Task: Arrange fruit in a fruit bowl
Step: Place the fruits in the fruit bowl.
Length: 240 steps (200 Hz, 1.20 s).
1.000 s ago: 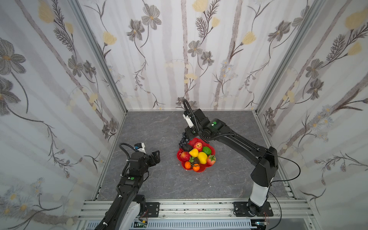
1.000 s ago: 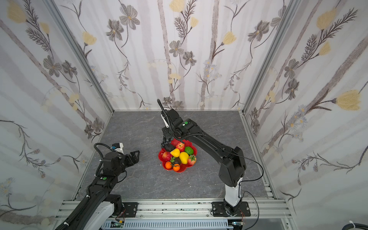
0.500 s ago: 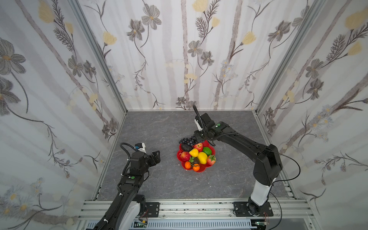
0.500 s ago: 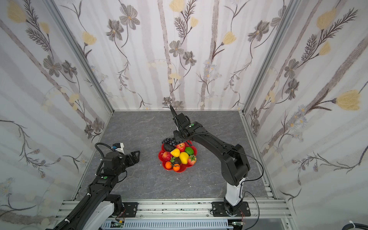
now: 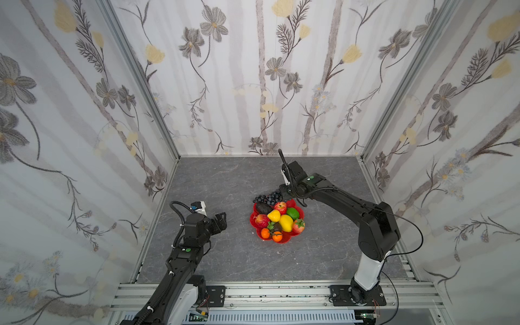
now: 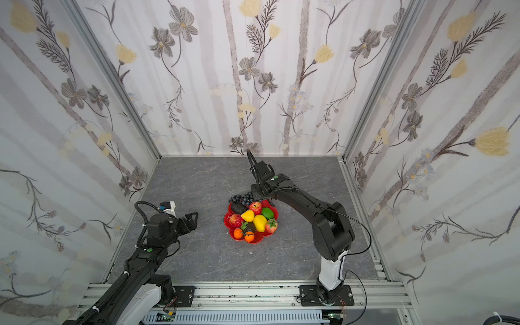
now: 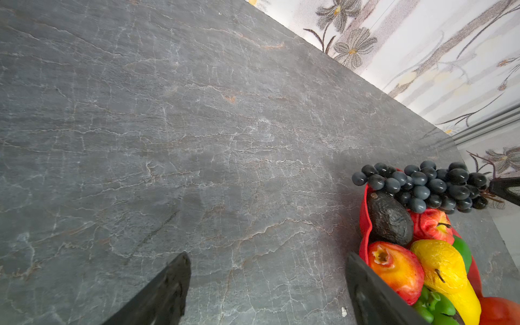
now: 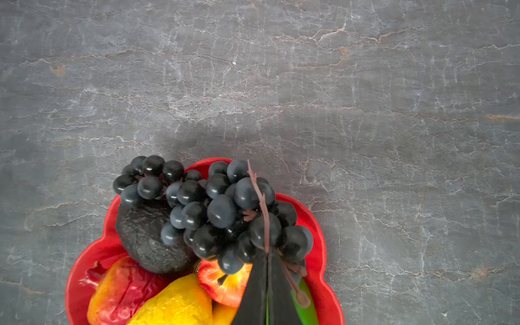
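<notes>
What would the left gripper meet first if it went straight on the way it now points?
Probably the bare grey tabletop. The left gripper is open and angled down at it; the fruit bowl and grape bunch sit off to one side of that line, though depth is unclear.

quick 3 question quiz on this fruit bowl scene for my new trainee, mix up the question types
1. True or false: the left gripper holds a fruit.
2. What is the right gripper shut on? A) the lemon B) the grape bunch, by its stem C) the strawberry
3. Fill in: in the bowl, the dark wrinkled fruit right beside the grape bunch is an ___.

Key
1. False: its jaws stand open and empty.
2. B
3. avocado
</notes>
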Each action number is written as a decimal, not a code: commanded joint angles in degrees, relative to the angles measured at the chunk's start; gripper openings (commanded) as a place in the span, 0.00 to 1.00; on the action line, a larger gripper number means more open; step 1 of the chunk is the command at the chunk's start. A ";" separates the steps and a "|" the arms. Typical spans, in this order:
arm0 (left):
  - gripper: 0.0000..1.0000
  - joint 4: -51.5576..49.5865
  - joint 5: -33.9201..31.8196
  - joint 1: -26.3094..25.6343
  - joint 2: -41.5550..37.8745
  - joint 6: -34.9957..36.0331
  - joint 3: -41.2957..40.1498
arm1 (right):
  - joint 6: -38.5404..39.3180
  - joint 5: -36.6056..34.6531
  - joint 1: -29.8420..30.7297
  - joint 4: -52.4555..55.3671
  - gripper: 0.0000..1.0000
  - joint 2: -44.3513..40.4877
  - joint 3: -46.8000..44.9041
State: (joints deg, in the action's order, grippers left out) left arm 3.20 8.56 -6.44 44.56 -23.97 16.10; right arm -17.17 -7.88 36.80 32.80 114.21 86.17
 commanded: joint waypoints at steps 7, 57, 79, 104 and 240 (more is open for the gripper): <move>0.87 1.80 -0.12 -0.01 0.09 0.50 -0.10 | -1.44 -1.79 -0.06 -0.66 0.00 0.48 -1.45; 0.87 1.74 -0.12 0.02 0.18 0.50 -0.11 | -4.48 -1.76 -0.23 1.29 0.00 1.08 -2.52; 0.87 1.81 -0.12 0.02 0.26 0.50 -0.10 | -5.57 -1.71 -0.32 2.09 0.00 1.36 -2.59; 0.87 1.94 -0.12 0.02 0.36 0.50 -0.11 | -6.09 -2.22 -0.32 2.23 0.00 0.41 -3.19; 0.87 2.30 -0.03 0.02 0.70 0.67 -0.01 | -5.87 -0.34 -0.41 0.27 0.13 -2.19 -5.84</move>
State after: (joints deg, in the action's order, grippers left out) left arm 3.66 8.58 -6.44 45.30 -23.97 16.10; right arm -22.48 -8.58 36.40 35.33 112.03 80.18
